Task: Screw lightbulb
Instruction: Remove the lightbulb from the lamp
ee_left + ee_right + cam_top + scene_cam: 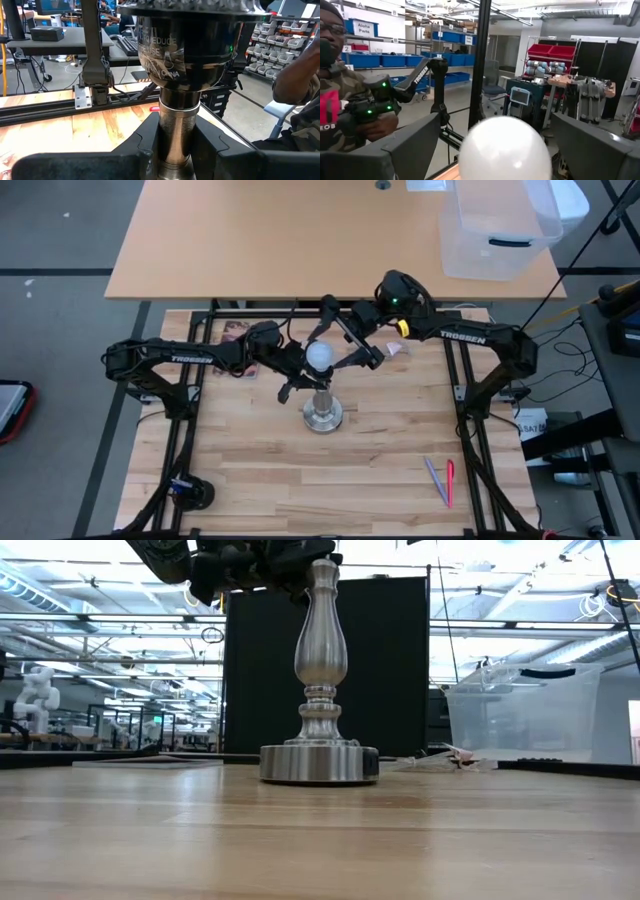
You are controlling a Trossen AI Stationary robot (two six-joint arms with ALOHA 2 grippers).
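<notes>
The lightbulb (319,357) is seated upright in the socket on top of the silvery stand (323,415), near the middle of the wooden table (330,470). The stand's narrow neck is clamped between the fingers of the left gripper (303,380), just below the socket. The right gripper (345,340) is held around the white globe with its fingers (592,145) spread wide on either side, no contact being seen. Two pens (441,480) are lying close together.

Left gripper (300,383) clamped shut; right gripper (343,340) spread wide
</notes>
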